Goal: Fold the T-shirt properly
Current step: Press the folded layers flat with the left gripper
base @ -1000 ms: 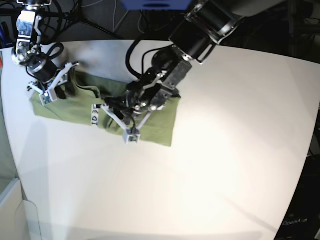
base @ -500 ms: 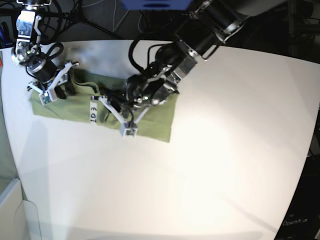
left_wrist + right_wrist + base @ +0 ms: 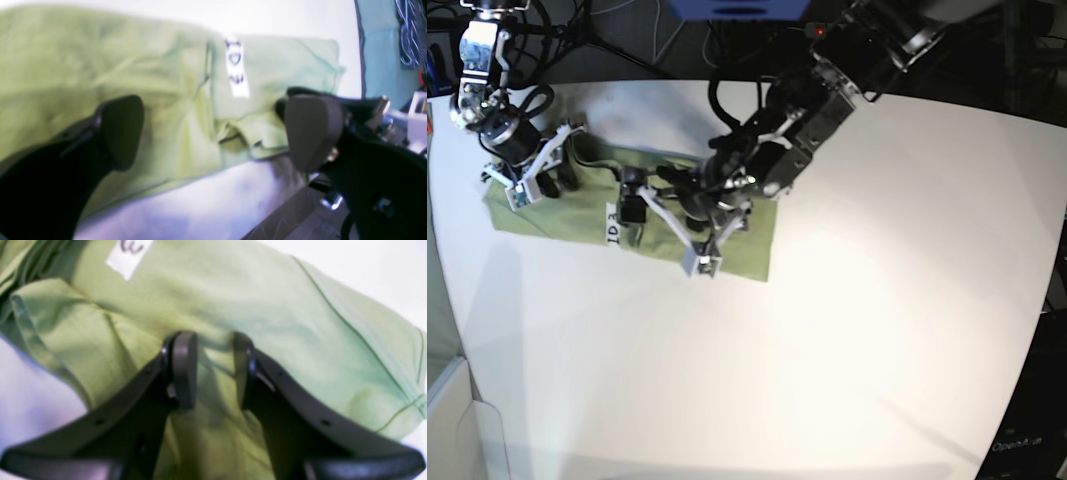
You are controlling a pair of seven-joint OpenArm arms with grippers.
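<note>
Sage-green cotton T-shirt (image 3: 737, 238) folded on my white table (image 3: 877, 300).
Left gripper (image 3: 213, 131) gapes wide above it; right gripper (image 3: 213, 370) hovers part open over the fabric.

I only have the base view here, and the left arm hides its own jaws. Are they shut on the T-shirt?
Observer: No. The left wrist view shows the left gripper with its jaws wide apart and only flat T-shirt cloth between them.
Operator: And the right one, at the far end?
Observer: In the right wrist view the right gripper has its jaws partly closed, with the green cloth below them.
Operator: Where is the white label?
Observer: The left wrist view shows the label lying flat on the cloth beyond the open jaws, its dark marking facing up.
</note>
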